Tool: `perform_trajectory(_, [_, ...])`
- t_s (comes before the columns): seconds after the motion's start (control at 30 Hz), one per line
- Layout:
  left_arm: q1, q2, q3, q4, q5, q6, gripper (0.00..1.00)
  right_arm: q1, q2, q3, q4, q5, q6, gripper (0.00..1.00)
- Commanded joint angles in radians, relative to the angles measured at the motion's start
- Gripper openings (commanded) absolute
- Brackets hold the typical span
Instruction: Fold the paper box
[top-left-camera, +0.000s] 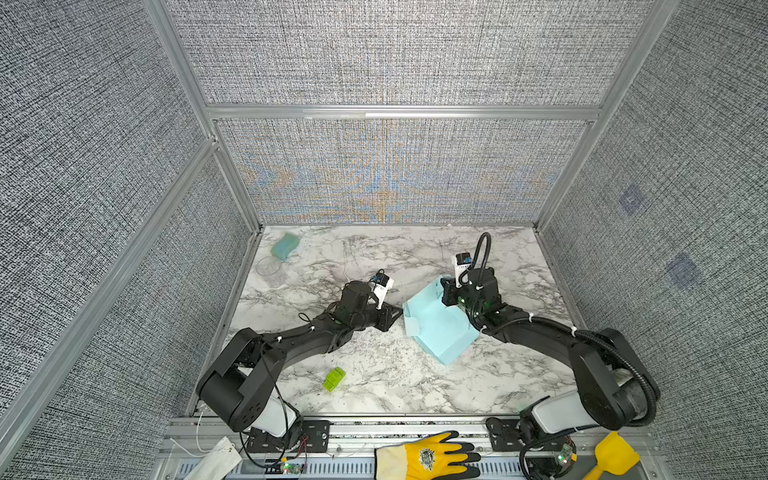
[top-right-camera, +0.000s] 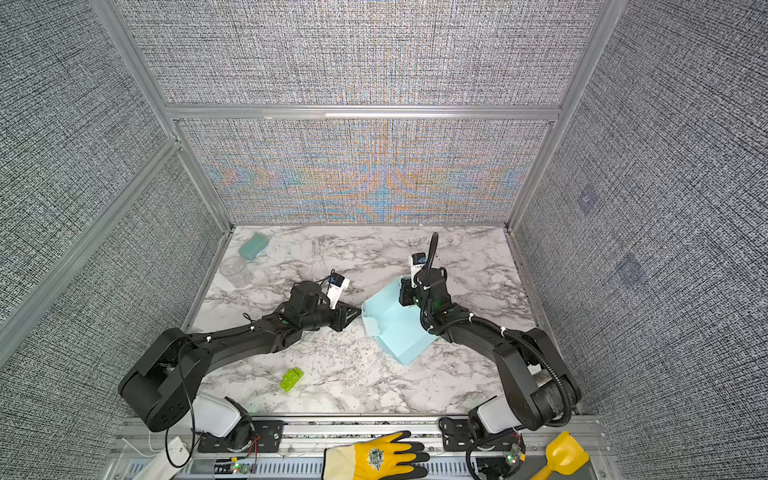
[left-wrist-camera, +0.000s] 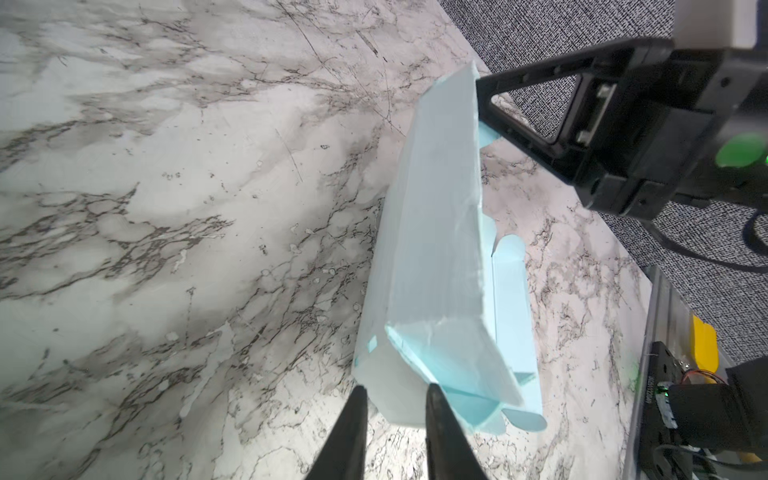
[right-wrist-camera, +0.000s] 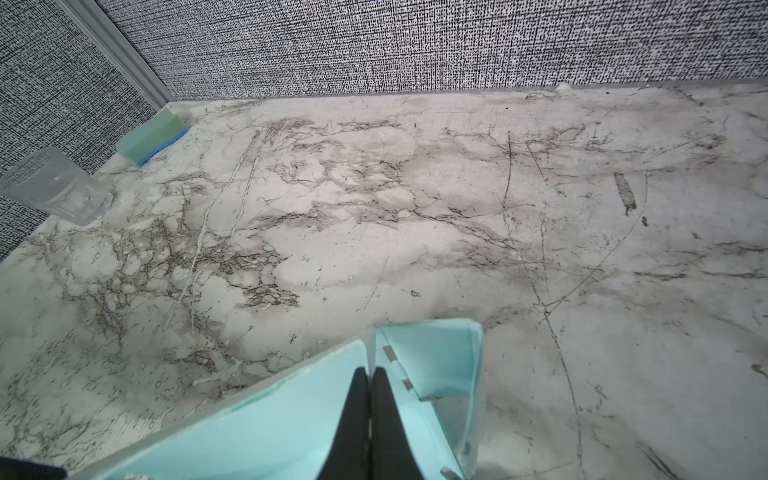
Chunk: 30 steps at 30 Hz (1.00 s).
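Right of the middle of the grey-veined marble table (top-left-camera: 374, 257), my right gripper (right-wrist-camera: 370, 370) pinches a raised wall of the pale-blue creased cardboard paper box (top-left-camera: 436, 328) to steady it. My left gripper (left-wrist-camera: 397, 388), narrowly parted and empty, hovers beside its corner, probably to push a flap.

- Both arms reach in from the near edge, elbows bent outward and forearms angled toward the middle.
- The left gripper (left-wrist-camera: 397, 388) lies low, pointing across toward the right arm. Its 2 fingers stand a narrow gap apart.
- The right gripper (right-wrist-camera: 370, 372) tilts downward, its 2 fingers pressed together and pinching a raised wall of the paper box (top-left-camera: 436, 328).
- In both top views the 2 grippers sit near each other, not touching.
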Motion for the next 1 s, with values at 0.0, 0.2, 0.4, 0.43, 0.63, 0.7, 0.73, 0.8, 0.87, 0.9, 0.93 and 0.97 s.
perform_trajectory(0.0, [-0.01,-0.006,-0.008,0.038,0.012,0.012,0.28,0.002,-0.003,-0.004,0.041,-0.001,-0.003,0.0])
perform_trajectory(0.2, [-0.021,-0.036,-0.042,0.029,-0.019,0.019,0.29,0.002,-0.008,-0.009,0.037,-0.001,-0.002,0.0])
perform_trajectory(0.4, [-0.021,-0.059,-0.019,-0.041,-0.109,0.02,0.28,0.003,-0.024,-0.043,0.093,-0.027,-0.015,0.0])
perform_trajectory(0.43, [-0.019,-0.06,-0.006,-0.068,-0.144,0.008,0.28,0.003,-0.026,-0.047,0.107,-0.034,-0.014,0.0])
perform_trajectory(0.63, [-0.013,-0.088,0.057,-0.174,-0.287,-0.046,0.28,0.023,-0.011,-0.017,0.115,-0.012,-0.004,0.0])
perform_trajectory(0.7, [-0.012,-0.095,0.082,-0.198,-0.306,-0.045,0.33,0.033,0.001,0.01,0.097,-0.002,-0.005,0.0])
perform_trajectory(0.73, [-0.01,-0.097,0.097,-0.216,-0.309,-0.032,0.36,0.04,0.009,0.029,0.071,0.01,-0.006,0.0])
perform_trajectory(0.8, [-0.006,-0.098,0.127,-0.242,-0.309,-0.001,0.4,0.046,0.024,0.064,0.038,0.016,-0.007,0.0])
perform_trajectory(0.87, [-0.004,-0.09,0.162,-0.261,-0.296,0.055,0.42,0.048,0.032,0.072,0.027,0.019,-0.007,0.0])
perform_trajectory(0.9, [-0.004,-0.085,0.178,-0.271,-0.285,0.078,0.42,0.05,0.034,0.073,0.024,0.02,-0.006,0.0])
perform_trajectory(0.93, [-0.004,-0.078,0.197,-0.284,-0.269,0.106,0.42,0.05,0.037,0.076,0.02,0.022,-0.006,0.0])
perform_trajectory(0.97, [-0.004,-0.07,0.215,-0.297,-0.253,0.135,0.42,0.05,0.039,0.079,0.014,0.022,-0.006,0.0])
